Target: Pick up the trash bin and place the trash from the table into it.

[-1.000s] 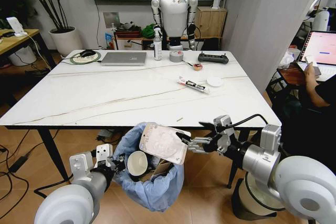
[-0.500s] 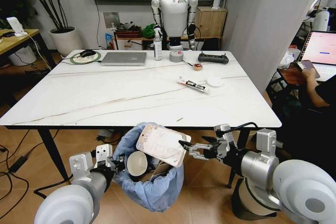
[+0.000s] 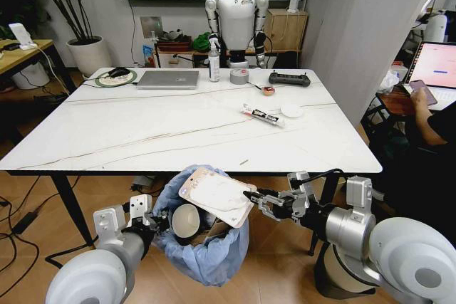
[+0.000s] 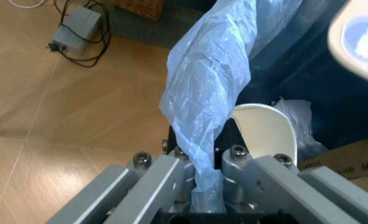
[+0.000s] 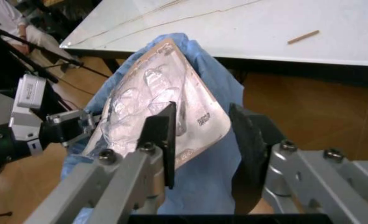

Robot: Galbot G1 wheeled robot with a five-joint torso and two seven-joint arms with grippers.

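Head view: one trash bin (image 3: 203, 243) hangs below the counter (image 3: 142, 133) edge, one paper cup (image 3: 185, 220) inside, one clear blister tray (image 3: 217, 196) across its rim.

Left wrist view: left gripper (image 4: 199, 170) fingers pinch the bag.

Right wrist view: right gripper (image 5: 202, 135) fingers spread, tray (image 5: 159, 112) between.

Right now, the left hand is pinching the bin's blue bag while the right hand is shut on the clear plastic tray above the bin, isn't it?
Not quite. The left hand does pinch the trash bin by its blue bag, but the right hand is open: the right wrist view shows its fingers spread, with the clear plastic tray lying loose over the bin.
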